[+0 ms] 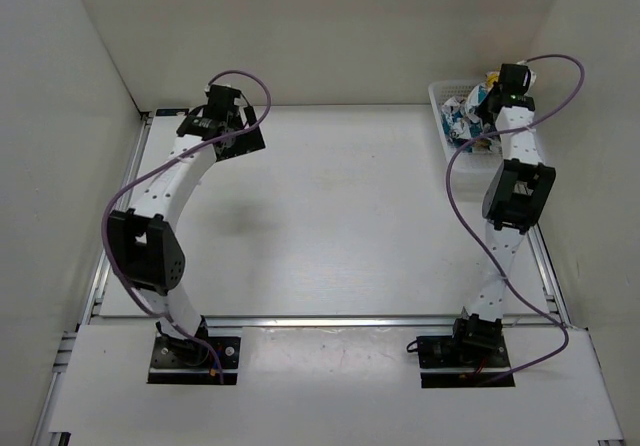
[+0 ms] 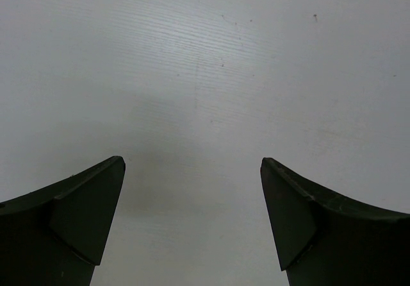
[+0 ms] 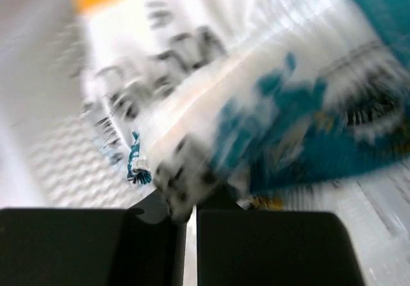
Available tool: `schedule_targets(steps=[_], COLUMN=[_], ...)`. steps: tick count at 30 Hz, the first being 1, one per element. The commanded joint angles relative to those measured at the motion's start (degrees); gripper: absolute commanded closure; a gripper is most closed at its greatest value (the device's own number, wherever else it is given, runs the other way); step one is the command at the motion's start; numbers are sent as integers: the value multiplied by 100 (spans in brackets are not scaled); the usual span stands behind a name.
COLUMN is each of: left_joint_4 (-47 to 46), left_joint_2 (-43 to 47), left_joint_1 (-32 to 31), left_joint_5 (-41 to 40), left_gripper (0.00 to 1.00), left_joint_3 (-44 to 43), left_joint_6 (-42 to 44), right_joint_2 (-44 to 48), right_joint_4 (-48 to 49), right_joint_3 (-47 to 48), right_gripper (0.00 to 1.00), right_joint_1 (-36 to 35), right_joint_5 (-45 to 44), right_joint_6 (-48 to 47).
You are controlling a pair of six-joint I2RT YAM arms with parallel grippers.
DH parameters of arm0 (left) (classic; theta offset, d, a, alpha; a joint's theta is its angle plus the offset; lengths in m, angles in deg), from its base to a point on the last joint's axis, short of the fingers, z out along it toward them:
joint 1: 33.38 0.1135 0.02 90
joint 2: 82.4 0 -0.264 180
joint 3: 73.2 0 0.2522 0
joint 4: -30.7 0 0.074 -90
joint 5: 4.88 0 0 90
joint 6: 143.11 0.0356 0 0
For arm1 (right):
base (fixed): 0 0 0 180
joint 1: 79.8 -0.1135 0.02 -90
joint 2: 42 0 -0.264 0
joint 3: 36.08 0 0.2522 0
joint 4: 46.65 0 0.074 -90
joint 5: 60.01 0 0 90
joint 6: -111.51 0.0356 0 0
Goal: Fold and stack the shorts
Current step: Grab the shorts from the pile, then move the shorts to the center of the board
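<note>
Shorts (image 3: 256,106) lie bunched in the white mesh basket (image 1: 436,101) at the far right corner of the worktop (image 1: 350,216), their teal, orange and black print a heap of loose folds. The right end effector (image 3: 186,215) is down in the basket with its fingers pressed together, and a fold of the printed fabric appears pinched between the tips (the wrist view is blurred, so how deep the bite goes is hard to tell). A teal-tipped cord end (image 3: 136,167) dangles just beside the fingers.

The step in hand looks like drawing the shorts out of the basket. A straight upward lift until the hanging cloth clears the rim should do it, then a carry leftward over bare worktop. A thin pinch on one layer could slip, and trailing cloth or the cord may catch the mesh wall and drag the basket along.

The basket sits close to the right wall and the back edge, so the only free direction is toward the middle. The left end effector (image 2: 192,164) hangs over bare worktop at the far left, fingers spread wide and holding nothing, well apart from the basket.
</note>
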Motion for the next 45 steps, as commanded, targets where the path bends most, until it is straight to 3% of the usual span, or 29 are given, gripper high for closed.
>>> schedule_targets(steps=[1,5,9,12,17,21,25,26,27,29,30,31,32,33,34,35,36,39,41,44,45], left_joint_4=[7,121,227,437,691,1270,1633,1633,1633,1633,1633,1633,1529,1397,1396,1309,1212,729,562,281,54], left_joint_2=[853,1266,1513,1732,2084,2163,2163,2163,2163,2163,2102,2102,2102,2049,2049,2049,2153,2434,2558,2830,2831], left_joint_1=[-29,-29,-29,24,472,973,1263,1316,1316,1316,1316,1316,1316,1142,1062,992,939,860,746,508,455], left_joint_5=[-52,72,124,300,467,467,467,467,467,590,921,1203,1510,1827,1830,1926,2074,2584,2586,2586,2707], left_gripper=[1,1,1,1,1,1,1,1,1,1,1,15,35,72,84,90,90,90,90,72,52], left_joint_3=[39,-22,-312,-497,-891,-1462,-1920,-1921,-1921,-1781,-1597,-1465,-1272,-861,-640,-359,314,1764,2348,3307,3500], left_joint_6=[-67,-67,-67,55,117,12,12,64,65,126,178,266,354,355,355,276,180,-84,-233,-655,-760], right_joint_2=[1654,2944,3571,4098,4767,4838,4724,4671,4671,4609,4609,4609,4609,4722,4810,4898,5056,5259,5260,5260,5120], right_joint_4=[283,-94,-620,-816,-816,-816,-894,-895,-947,-1018,-1070,-1140,-1141,-1141,-1141,-1141,-1141,-1141,-1080,-808,-668], right_joint_3=[-214,-214,582,691,182,-994,-2401,-2768,-2920,-3210,-3307,-3395,-3466,-3692,-3825,-3957,-4246,-4826,-5091,-5426,-5426], right_gripper=[100,100,100,100,100,100,85,60,41,17,15,15,17,36,53,68,88,98,98,76,63], right_joint_1=[-212,-599,-1152,-1696,-2968,-4128,-4748,-4696,-4391,-3646,-3371,-3116,-2696,-2552,-2447,-2393,-2393,-2621,-2945,-3569,-3736], right_joint_5=[233,470,1110,990,1551,1474,561,559,559,874,989,1120,1252,1314,1315,1315,1315,1437,1595,1885,1886], right_joint_6=[-340,-769,-1069,-1070,-894,-894,-466,-333,-210,124,204,265,266,266,214,213,48,-33,-33,116,169])
